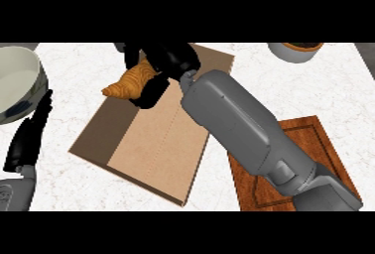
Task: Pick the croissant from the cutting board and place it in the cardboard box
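Aloft, right hand [162,62] around croissant [130,82]

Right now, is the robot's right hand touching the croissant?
Touching. In the head view the right hand has its black fingers curled round the croissant, which pokes out from them above the cardboard box.

1. The croissant [130,82] is golden orange-brown with darker ridged bands.
2. The cardboard box [157,144] is plain tan, with a darker brown strip along its left side.
3. The cutting board [311,144] is reddish-brown with wood grain.
4. The right hand [164,59] is black; its forearm [242,129] is grey.
5. The counter [293,89] is white with faint mottled speckling.
6. The big bowl [18,79] is pale cream inside.
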Robot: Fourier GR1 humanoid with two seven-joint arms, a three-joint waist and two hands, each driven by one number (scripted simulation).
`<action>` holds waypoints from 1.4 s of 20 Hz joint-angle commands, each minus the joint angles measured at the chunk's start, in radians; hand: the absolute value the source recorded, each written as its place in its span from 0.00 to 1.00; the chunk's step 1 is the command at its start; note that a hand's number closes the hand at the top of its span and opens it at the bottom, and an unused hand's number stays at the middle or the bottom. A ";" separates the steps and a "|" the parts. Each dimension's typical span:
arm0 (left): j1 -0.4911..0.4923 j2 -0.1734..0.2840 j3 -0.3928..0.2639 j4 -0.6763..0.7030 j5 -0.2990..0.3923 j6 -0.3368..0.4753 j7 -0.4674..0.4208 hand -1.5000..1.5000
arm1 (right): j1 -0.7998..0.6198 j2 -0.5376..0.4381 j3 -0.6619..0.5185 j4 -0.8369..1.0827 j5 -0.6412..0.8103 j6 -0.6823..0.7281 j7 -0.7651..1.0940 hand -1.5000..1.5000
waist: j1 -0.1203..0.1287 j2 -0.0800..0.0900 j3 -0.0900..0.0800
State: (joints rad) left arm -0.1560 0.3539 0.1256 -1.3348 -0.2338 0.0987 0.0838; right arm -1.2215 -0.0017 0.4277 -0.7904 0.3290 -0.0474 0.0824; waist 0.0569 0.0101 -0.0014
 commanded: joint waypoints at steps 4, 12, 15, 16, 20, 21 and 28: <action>-0.044 -0.013 -0.029 -0.006 -0.031 0.006 0.013 0.50 | -0.028 0.002 0.117 0.202 -0.142 -0.107 0.030 0.00 | 0.033 0.010 0.000; -0.064 -0.005 -0.008 0.040 -0.013 -0.018 -0.005 0.50 | -0.042 0.002 0.191 0.220 -0.349 -0.146 -0.024 0.00 | 0.041 0.013 0.000; -0.049 0.015 -0.001 0.009 -0.008 -0.033 -0.005 0.50 | -0.015 0.002 0.205 0.203 -0.390 -0.228 -0.099 0.00 | 0.047 0.012 0.000; -0.033 0.010 0.007 0.019 0.004 -0.036 -0.026 0.50 | -0.010 0.002 0.212 0.191 -0.397 -0.272 -0.120 0.00 | 0.049 0.012 0.000; -0.021 -0.009 0.000 0.005 -0.004 -0.022 -0.010 0.50 | -0.020 0.002 0.116 0.219 -0.471 -0.322 -0.209 0.00 | 0.023 0.006 0.001; -0.048 -0.008 0.004 0.084 -0.027 0.001 -0.054 0.50 | -0.044 0.002 0.084 0.214 -0.513 -0.317 -0.210 0.00 | 0.019 0.014 0.000; 0.020 0.032 0.048 -0.016 0.007 -0.026 -0.013 0.50 | -0.046 -0.032 -0.096 0.344 -0.584 -0.200 -0.402 0.00 | -0.009 0.002 0.002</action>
State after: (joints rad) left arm -0.1639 0.3446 0.1394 -1.3143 -0.2479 0.0983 0.0602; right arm -1.2737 -0.0147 0.4118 -0.5013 -0.2138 -0.2967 -0.2271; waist 0.0566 0.0152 -0.0003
